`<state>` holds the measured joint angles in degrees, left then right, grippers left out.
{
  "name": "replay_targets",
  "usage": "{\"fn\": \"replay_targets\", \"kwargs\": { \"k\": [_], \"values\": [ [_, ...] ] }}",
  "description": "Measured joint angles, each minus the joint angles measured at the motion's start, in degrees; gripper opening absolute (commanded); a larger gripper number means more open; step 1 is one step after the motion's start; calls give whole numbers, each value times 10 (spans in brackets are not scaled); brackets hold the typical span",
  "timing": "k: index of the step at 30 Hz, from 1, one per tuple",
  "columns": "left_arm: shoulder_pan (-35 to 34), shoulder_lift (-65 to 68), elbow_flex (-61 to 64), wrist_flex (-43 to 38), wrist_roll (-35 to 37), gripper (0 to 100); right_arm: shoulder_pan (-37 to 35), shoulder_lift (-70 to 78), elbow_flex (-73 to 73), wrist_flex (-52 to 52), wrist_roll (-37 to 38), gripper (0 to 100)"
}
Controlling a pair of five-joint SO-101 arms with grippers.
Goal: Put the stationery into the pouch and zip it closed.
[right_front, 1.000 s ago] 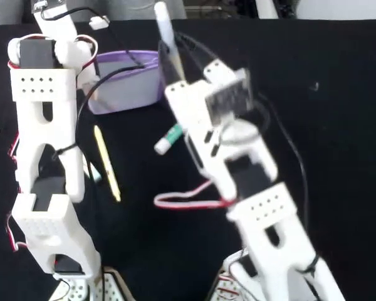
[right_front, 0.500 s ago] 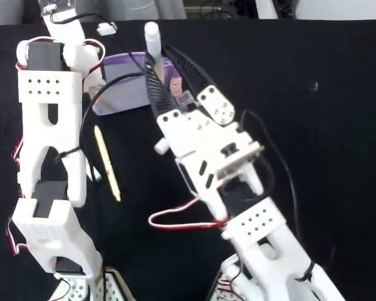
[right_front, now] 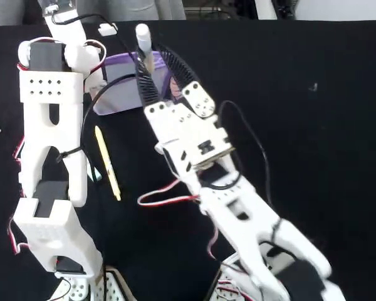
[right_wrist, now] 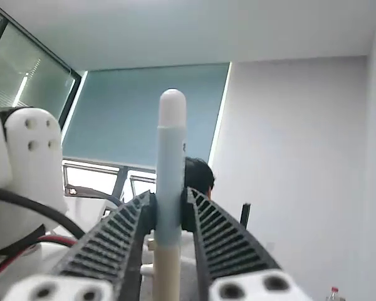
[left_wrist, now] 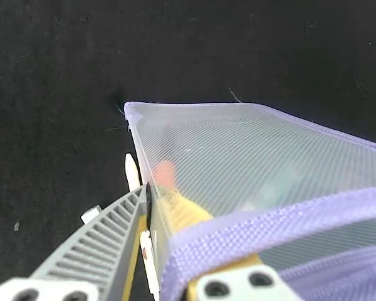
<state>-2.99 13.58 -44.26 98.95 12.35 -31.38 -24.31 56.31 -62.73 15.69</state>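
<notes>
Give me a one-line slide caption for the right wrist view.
Right gripper clamped around a white-capped marker that sticks out past it.

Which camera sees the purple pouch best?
The left wrist view: the pouch is close up, with its see-through wall and purple edge plain to see. In the high view the pouch sits farther off, partly hidden behind both arms.

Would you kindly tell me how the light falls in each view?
High view: even light on the black table. Right wrist view: the right gripper holds the white-capped pen against a bright window blind. Left wrist view: the translucent purple-trimmed pouch lets light through.
</notes>
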Motion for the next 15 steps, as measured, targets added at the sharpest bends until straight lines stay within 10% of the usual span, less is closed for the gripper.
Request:
{"fn": "replay_targets", "kwargs": {
  "k": [15],
  "values": [
    [0, 4, 4, -3, 1, 29, -9, 140, -66, -112, 49, 11]
  ]
}}
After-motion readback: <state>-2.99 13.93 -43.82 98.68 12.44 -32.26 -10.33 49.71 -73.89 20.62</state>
